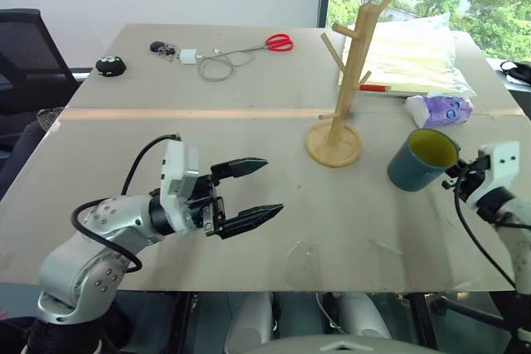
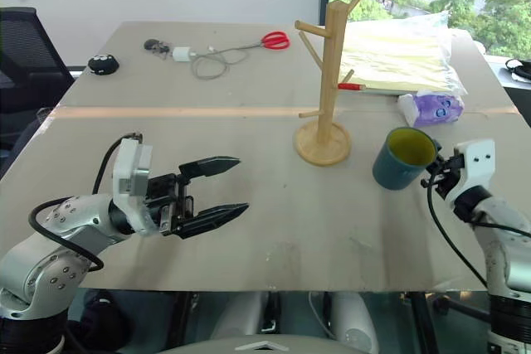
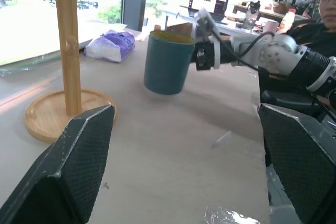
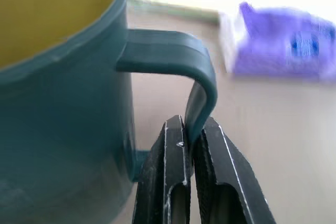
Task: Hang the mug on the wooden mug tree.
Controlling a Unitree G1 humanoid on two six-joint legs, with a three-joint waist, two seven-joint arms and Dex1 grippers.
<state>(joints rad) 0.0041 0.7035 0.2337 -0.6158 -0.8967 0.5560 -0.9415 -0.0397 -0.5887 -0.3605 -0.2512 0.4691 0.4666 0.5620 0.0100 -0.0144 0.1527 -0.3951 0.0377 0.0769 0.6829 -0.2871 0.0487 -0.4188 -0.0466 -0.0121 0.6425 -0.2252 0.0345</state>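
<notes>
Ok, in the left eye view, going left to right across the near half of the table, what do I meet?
Left gripper, its fingers apart → wooden mug tree on its round base → teal mug, tilted and held by its handle → right gripper, shut on that handle.

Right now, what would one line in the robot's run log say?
right gripper: shut on mug handle, mug lifted off table | left gripper: open, empty | wooden mug tree: no mug yet
</notes>
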